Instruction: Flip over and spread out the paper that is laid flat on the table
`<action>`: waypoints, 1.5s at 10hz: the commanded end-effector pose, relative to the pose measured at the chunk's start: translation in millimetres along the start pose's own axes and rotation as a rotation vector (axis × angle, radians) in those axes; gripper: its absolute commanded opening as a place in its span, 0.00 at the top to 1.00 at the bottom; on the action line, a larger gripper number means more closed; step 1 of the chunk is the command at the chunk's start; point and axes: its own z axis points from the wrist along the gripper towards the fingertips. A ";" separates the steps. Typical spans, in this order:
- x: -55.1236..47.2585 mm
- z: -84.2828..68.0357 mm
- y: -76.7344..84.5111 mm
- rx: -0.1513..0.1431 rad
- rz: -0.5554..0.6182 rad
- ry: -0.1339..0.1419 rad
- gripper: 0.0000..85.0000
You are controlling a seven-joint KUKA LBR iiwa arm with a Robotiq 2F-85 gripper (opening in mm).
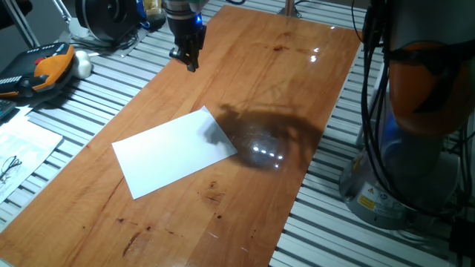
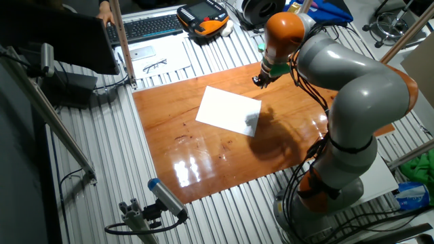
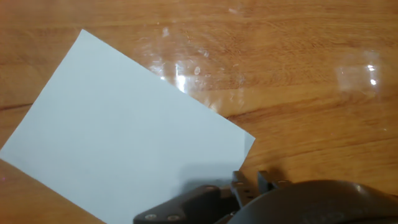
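The paper (image 1: 174, 152) lies flat on the table (image 1: 297, 59) with its plain white face up, skewed to the table's edges. It also shows in the other fixed view (image 2: 229, 110) and the hand view (image 3: 124, 143). No printed text shows. My gripper (image 1: 190, 61) hangs above the table's far side, apart from the paper and above the board beyond its far corner. Its fingers are slightly open and hold nothing. It also shows in the other fixed view (image 2: 260, 81) and at the bottom of the hand view (image 3: 252, 180).
Grey ribbed slats (image 1: 111, 81) surround the board. A white printed sheet with glasses (image 1: 18, 152) lies at the left. An orange-black hand-held controller (image 1: 44, 67) and a keyboard (image 2: 146, 26) lie beyond it. The arm's base (image 1: 393, 193) stands at the right.
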 end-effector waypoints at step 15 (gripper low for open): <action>0.3 112.3 -8.9 -0.055 0.039 0.013 1.00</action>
